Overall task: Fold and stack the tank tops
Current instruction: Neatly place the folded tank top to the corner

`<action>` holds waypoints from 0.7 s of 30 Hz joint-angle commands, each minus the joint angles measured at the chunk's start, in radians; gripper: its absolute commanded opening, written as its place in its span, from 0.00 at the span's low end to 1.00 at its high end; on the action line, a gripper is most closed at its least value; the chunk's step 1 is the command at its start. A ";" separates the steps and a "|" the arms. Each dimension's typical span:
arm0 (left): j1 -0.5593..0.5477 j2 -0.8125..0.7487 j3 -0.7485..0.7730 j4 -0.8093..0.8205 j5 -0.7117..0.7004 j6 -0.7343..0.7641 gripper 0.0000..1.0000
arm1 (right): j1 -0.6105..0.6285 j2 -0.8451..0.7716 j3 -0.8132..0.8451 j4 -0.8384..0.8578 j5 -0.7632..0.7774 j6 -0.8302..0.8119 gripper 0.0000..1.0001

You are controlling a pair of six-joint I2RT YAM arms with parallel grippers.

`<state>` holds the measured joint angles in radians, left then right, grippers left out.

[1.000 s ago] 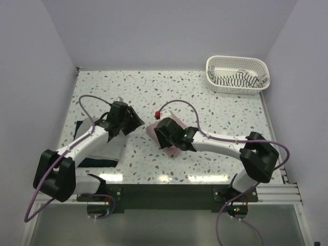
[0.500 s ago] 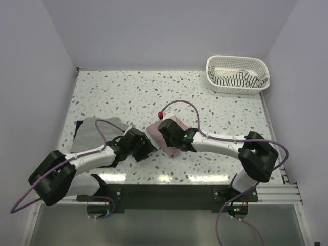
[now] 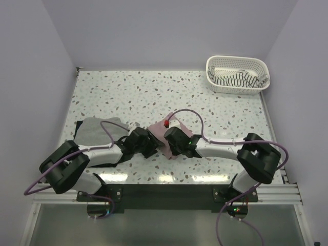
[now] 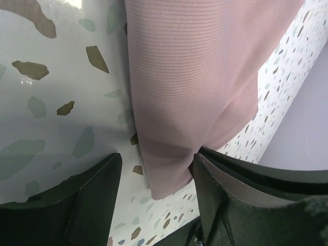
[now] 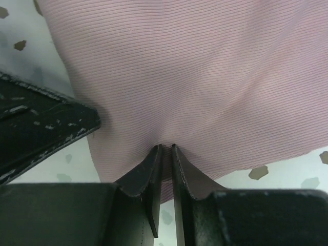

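The dusty pink tank top (image 3: 159, 128) lies bunched at the front middle of the table. My right gripper (image 3: 170, 145) is shut on a fold of it; in the right wrist view the jaws (image 5: 165, 154) pinch the pink cloth (image 5: 195, 77). My left gripper (image 3: 152, 146) is open at the pink top's left edge; in the left wrist view a corner of the pink cloth (image 4: 195, 77) lies between its fingers (image 4: 92, 205). The light grey top (image 3: 95, 130) lies at the left on the dark navy one (image 3: 78, 127). The striped top (image 3: 236, 79) is in the basket.
The white lattice basket (image 3: 215, 62) stands at the far right corner. Purple cables loop over both arms. Walls close in the table at the left, back and right. A metal rail runs along the near edge.
My left arm has left the grey top and swung right and nearer, up to the pink top. The grey top now lies uncovered. My right gripper has shifted slightly right with the pink cloth.
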<state>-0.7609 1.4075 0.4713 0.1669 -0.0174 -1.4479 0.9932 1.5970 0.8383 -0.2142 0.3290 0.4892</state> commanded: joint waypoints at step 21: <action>-0.006 0.160 0.283 -0.417 -0.262 0.303 0.20 | 0.001 -0.118 0.039 -0.007 -0.145 0.141 0.23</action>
<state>-0.7689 1.5333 0.6861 -0.0944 -0.1619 -1.2778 0.9928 1.5311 0.8192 -0.2005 0.1658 0.6079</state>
